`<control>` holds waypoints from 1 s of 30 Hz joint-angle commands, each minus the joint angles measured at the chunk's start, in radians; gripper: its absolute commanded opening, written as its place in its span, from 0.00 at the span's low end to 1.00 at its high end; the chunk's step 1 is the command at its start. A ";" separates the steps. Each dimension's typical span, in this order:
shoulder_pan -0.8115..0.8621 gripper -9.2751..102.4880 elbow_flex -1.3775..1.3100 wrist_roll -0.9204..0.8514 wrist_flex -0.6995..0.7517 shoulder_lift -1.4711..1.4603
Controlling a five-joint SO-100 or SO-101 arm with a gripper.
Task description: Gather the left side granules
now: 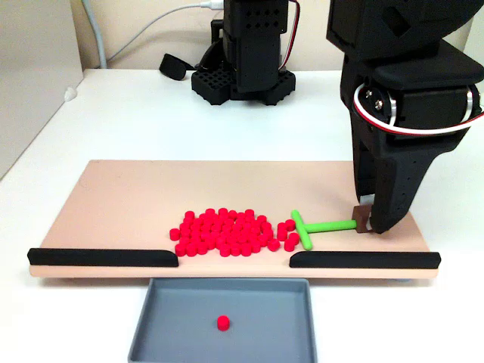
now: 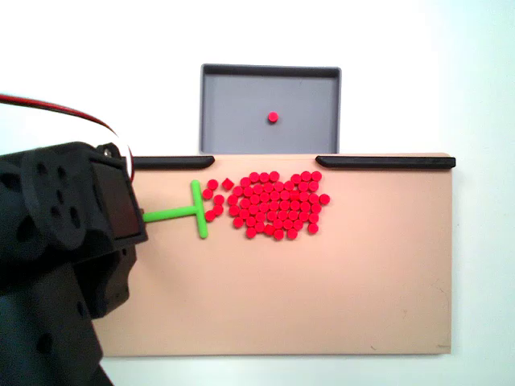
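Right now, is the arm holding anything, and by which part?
Yes: the gripper holds the green T-shaped plastic stick by the free end of its long stem, jaws closed on it; the crossbar end lies beside the small red cylindrical granules.
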 commanded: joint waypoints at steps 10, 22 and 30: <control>0.031 0.08 -0.017 -0.003 -0.002 -0.008; 0.064 0.08 -0.015 -0.014 -0.002 -0.020; 0.083 0.08 -0.015 -0.026 -0.002 -0.020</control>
